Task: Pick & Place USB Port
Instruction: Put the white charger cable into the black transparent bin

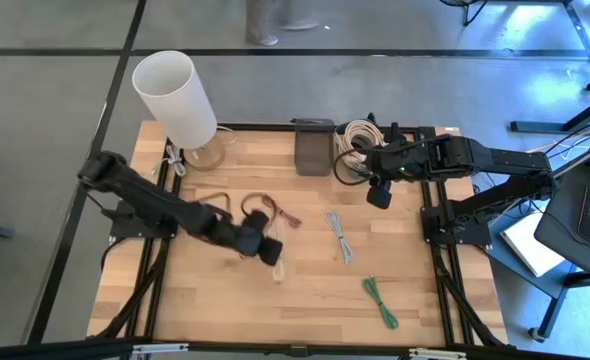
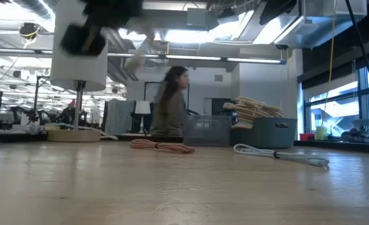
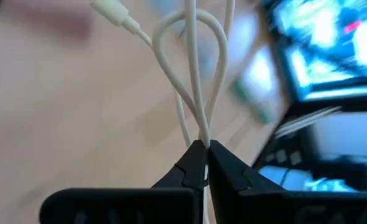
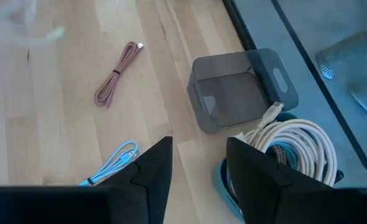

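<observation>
My left gripper (image 3: 203, 163) is pinched fully closed on a white cable (image 3: 193, 81), the fingertips meeting with the looped strands caught between them and the loop and a plug end standing out beyond; from above, this gripper (image 1: 267, 247) sits over the middle of the wooden table (image 1: 225, 300), and the cable (image 1: 280, 268) trails pale beneath it, though I can't tell whether its end touches the wood. My right gripper (image 4: 199, 165) hangs with its fingers moderately spread and nothing between them, above the table's far right area near the two bins. I count three loose cables lying on the table: one reddish (image 1: 268, 207), one pale blue-white (image 1: 339, 236), one green (image 1: 380, 301). One grey bin (image 4: 242, 87) stands empty, and one blue bin (image 4: 224, 180) beside it holds a coil of beige cables (image 4: 295, 149). One white lamp (image 1: 178, 100) stands at the far left corner.
</observation>
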Tool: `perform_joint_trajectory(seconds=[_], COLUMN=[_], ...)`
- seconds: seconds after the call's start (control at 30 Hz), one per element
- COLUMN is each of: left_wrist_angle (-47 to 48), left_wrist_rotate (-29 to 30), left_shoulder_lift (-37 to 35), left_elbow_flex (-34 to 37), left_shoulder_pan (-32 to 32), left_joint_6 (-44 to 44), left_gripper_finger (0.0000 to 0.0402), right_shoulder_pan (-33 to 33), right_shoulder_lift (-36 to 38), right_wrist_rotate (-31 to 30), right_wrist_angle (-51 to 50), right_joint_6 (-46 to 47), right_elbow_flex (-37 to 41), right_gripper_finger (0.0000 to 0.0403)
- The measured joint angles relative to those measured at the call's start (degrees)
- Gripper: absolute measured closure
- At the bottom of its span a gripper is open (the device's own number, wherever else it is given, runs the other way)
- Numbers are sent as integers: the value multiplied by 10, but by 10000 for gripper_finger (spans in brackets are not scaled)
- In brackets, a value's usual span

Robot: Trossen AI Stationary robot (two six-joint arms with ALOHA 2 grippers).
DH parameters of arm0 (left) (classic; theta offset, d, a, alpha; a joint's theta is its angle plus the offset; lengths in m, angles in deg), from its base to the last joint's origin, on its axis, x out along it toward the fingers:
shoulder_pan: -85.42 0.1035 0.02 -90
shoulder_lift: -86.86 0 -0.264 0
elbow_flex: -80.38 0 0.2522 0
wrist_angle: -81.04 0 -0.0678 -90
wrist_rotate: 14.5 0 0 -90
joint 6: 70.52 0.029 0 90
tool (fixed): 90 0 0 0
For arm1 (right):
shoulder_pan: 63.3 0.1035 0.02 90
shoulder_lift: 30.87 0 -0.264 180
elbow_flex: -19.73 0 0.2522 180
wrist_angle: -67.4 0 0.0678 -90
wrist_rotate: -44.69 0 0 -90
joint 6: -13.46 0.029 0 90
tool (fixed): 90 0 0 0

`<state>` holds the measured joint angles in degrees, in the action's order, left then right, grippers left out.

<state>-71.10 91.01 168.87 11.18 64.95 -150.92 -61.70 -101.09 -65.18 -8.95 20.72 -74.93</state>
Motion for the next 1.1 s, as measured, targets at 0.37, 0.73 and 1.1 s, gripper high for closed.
perform_joint_trajectory(seconds=[0.37,0.73,1.1], left_wrist_angle=[36,40,33], left_wrist_rotate=[-77,-293,-377], left_shoulder_lift=[-139,-55,105], left_elbow_flex=[-13,-120,-208], left_shoulder_pan=[218,489,562], left_joint_6=[244,494,613], left_gripper_finger=[399,399,399], right_shoulder_pan=[0,0,0], right_shoulder_lift=[0,0,0], right_wrist_rotate=[0,-35,-45], right_wrist_angle=[23,33,54], right_joint_6=[33,87,117], right_elbow_flex=[0,0,0], right_gripper_finger=[247,247,247])
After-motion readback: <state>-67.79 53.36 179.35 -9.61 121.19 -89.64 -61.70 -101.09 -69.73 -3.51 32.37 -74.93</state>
